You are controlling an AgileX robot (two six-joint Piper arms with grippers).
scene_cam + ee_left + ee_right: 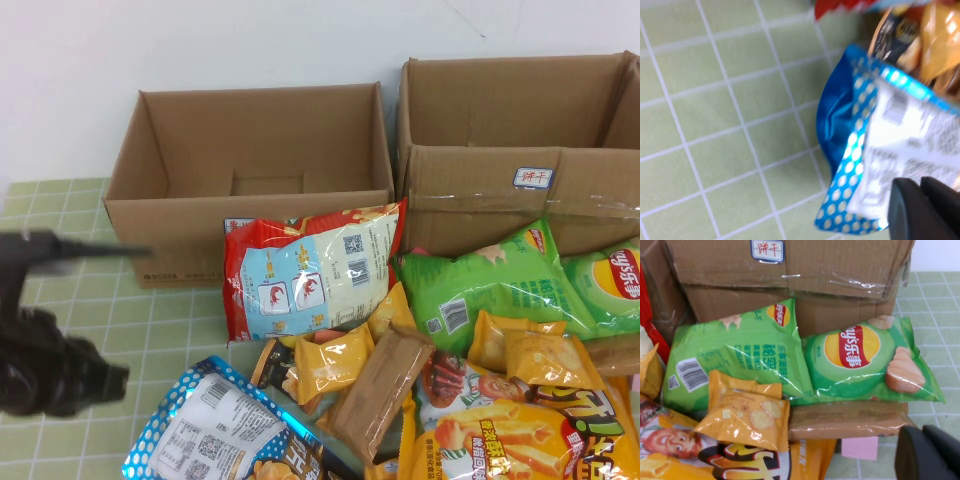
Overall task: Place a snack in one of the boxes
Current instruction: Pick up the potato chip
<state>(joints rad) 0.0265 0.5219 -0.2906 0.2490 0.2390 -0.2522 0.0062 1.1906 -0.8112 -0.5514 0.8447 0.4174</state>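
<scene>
Nearest lies the blue chip bag [215, 435], white back up, on the green tiled table [60, 200]. Left of it, the left gripper [75, 385] hovers well above the table; its fingers are shut. Behind stands the smaller brown box [250, 185], open. At right, the right gripper [930, 455] hangs near the green bags [790, 357], fingers shut.

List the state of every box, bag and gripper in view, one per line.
Smaller brown box: open on top, nothing visible inside.
Larger taped box: open on top, contents hidden.
Blue chip bag: lying white back up, not gripped.
Red bag: leaning against the smaller box.
Left gripper: beside the blue bag, holding nothing.
Right gripper: over the pile's right edge.
</scene>
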